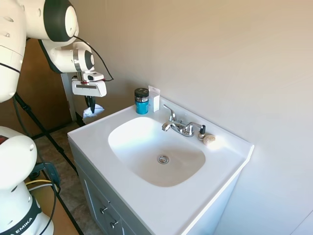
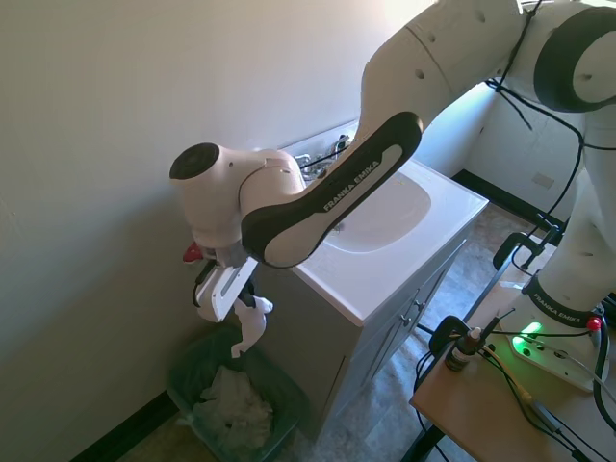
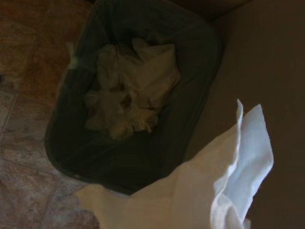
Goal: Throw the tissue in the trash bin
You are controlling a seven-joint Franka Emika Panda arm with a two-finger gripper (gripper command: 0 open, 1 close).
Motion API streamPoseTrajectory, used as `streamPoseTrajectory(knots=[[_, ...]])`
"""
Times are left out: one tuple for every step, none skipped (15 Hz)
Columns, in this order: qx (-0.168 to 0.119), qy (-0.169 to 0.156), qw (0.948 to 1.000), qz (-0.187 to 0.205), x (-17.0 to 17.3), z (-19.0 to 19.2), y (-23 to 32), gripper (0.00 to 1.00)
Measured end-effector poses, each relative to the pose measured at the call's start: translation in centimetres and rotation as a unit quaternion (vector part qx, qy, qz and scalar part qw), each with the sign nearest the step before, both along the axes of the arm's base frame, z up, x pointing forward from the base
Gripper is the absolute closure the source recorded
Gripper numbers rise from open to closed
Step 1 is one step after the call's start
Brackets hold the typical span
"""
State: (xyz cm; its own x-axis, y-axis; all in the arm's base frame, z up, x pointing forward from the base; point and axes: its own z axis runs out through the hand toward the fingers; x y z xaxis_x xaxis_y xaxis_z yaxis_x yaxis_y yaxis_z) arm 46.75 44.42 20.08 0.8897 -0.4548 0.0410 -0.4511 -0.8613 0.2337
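Observation:
My gripper (image 2: 246,310) hangs off the left end of the vanity, above the trash bin (image 2: 281,423), and is shut on the tissue (image 2: 250,333). The white wrinkly tissue dangles below the fingers. From the other side, the gripper (image 1: 90,104) holds the tissue (image 1: 93,113) just past the counter's corner. Seen from the wrist, the dark green-lined trash bin (image 3: 71,143) lies directly below, with crumpled white paper (image 3: 128,95) inside. The held tissue (image 3: 224,191) fills the wrist view's lower right corner.
The white vanity top (image 1: 98,142) has a sink basin (image 1: 156,149) and a chrome faucet (image 1: 178,126). A blue jar (image 1: 142,101), a white card (image 1: 154,99) and a beige lump (image 1: 209,139) sit at the back. The wall (image 2: 87,192) is close behind the bin.

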Motion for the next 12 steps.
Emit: streamPoseTrajectory(knots=[[0.000, 0.000, 1.0000, -0.003, 0.23, 0.02, -0.14, 0.00], [0.000, 0.000, 1.0000, -0.005, 0.39, 0.10, -0.21, 0.00], [0.000, 0.000, 1.0000, -0.006, 0.45, 0.20, -0.19, 0.00], [0.000, 0.000, 1.0000, -0.006, 0.47, 0.22, -0.19, 0.00], [-0.001, 0.000, 1.0000, -0.007, 0.53, 0.20, -0.28, 0.00], [-0.003, 0.001, 1.0000, -0.007, 0.59, 0.17, -0.40, 0.00], [-0.004, 0.002, 1.0000, -0.008, 0.65, 0.14, -0.51, 0.00], [-0.005, 0.002, 0.9999, -0.009, 0.71, 0.12, -0.60, 0.00], [-0.006, 0.002, 0.9999, -0.009, 0.77, 0.11, -0.68, 0.00], [-0.006, 0.002, 0.9999, -0.010, 0.82, 0.10, -0.75, 0.00], [-0.006, 0.002, 0.9999, -0.010, 0.84, 0.10, -0.77, 0.00], [-0.006, 0.001, 0.9999, -0.010, 0.84, 0.13, -0.77, 0.00]])
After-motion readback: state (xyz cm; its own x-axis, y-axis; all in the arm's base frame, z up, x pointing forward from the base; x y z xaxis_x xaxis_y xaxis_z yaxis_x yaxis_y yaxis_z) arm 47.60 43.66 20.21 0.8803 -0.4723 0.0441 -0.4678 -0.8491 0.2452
